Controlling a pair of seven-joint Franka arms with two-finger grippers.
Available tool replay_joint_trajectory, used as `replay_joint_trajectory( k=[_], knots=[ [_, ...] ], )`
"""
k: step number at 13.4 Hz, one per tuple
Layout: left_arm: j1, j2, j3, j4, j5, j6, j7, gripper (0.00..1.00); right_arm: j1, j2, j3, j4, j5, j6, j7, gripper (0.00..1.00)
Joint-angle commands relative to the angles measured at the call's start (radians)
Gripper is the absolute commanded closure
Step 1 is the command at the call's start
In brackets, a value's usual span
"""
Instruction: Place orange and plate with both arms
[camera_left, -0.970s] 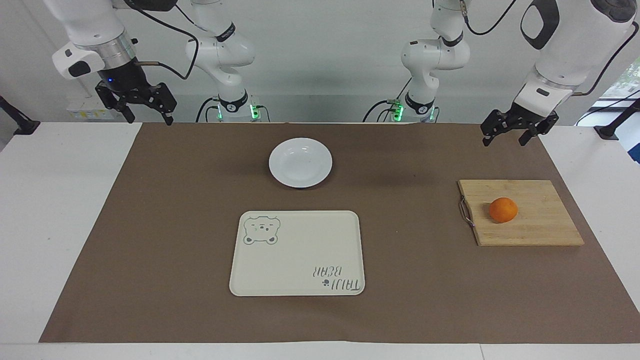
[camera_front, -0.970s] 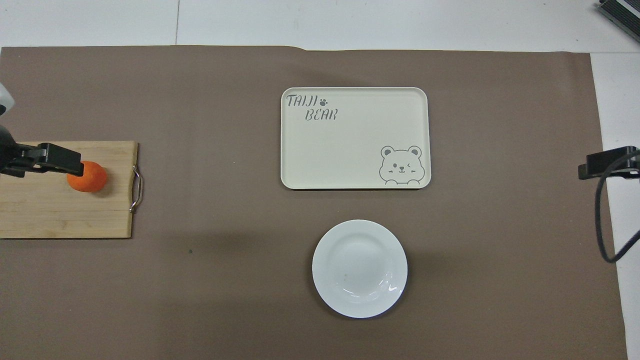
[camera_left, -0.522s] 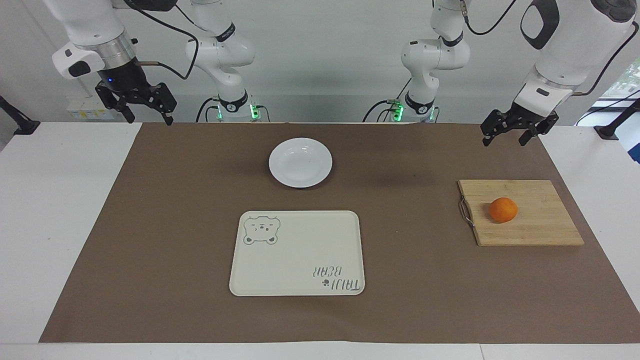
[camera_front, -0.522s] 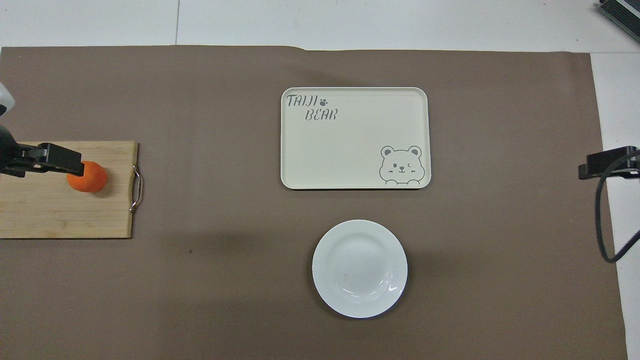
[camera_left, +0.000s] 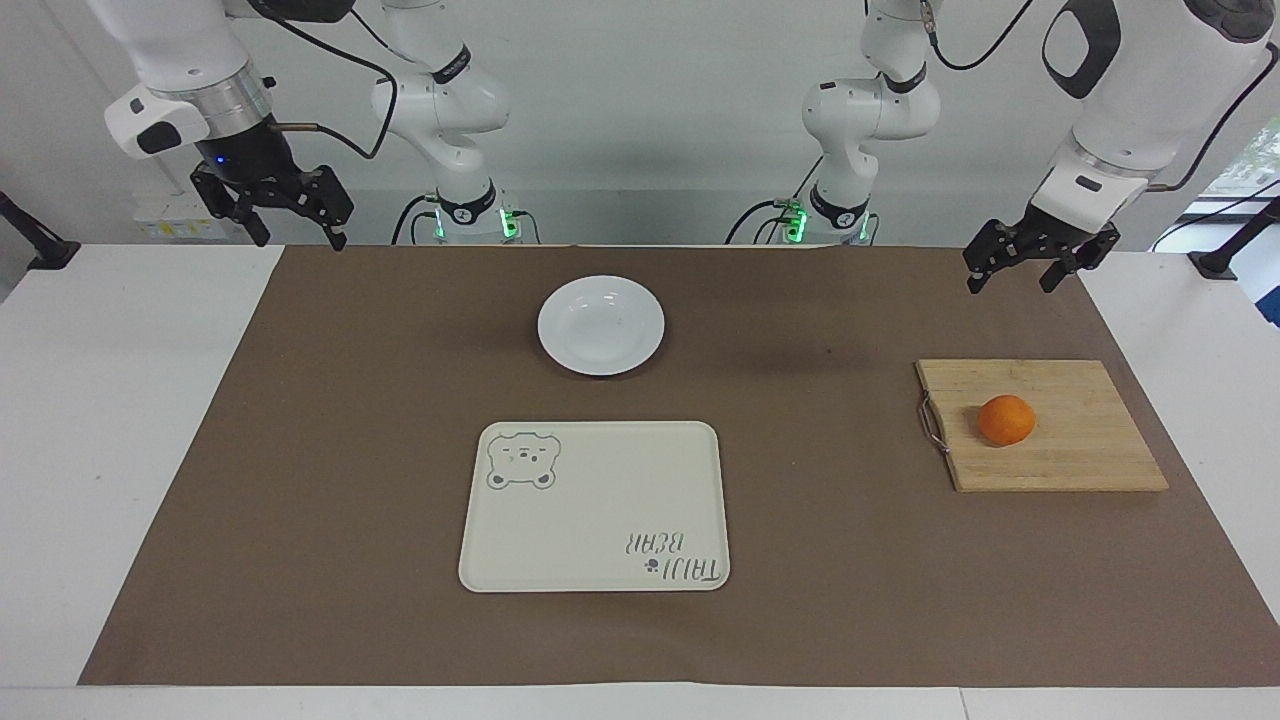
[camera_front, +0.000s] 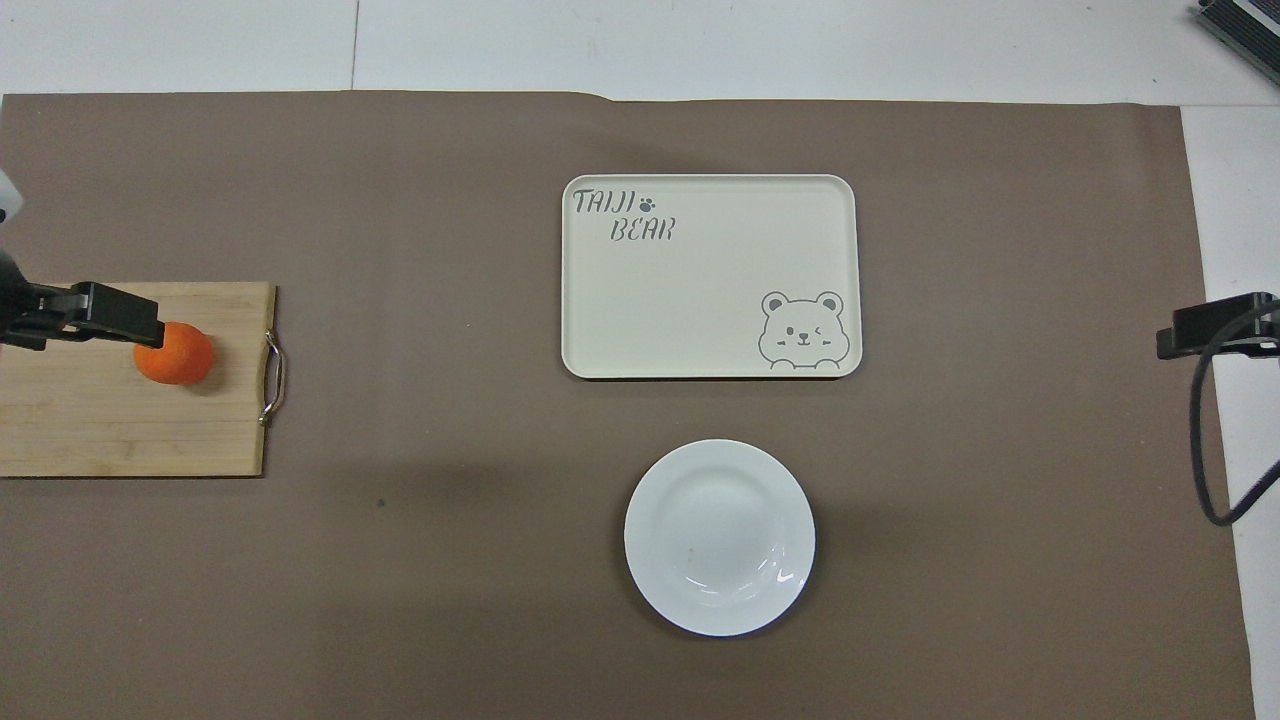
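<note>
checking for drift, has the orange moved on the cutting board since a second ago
No. The orange sits at the same spot on the cutting board, equally close to its metal handle.

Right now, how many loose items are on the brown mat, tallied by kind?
Fruit: 1, the orange, resting on the cutting board.
Dishes: 1, the plate, nearer to the robots than the tray.
Trays: 1, the cream bear tray.
Boards: 1, the wooden cutting board, at the left arm's end.
Total: 4.
</note>
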Motion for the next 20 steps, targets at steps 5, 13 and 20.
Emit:
replay_joint_trajectory(
  k=[5,13,20],
  knots=[
    [0.082,0.029,0.000,-0.015,0.001,0.041,0.165,0.00,-0.008,-0.021,0.008,-0.023,-0.015,-0.001,-0.016,0.00],
    [0.192,0.061,0.000,-0.228,0.001,0.306,0.346,0.00,-0.008,-0.021,0.008,-0.023,-0.015,-0.001,-0.016,0.00],
    [0.194,0.152,-0.002,-0.366,-0.001,0.513,0.349,0.00,-0.008,-0.021,0.008,-0.023,-0.015,-0.001,-0.016,0.00]
  ],
)
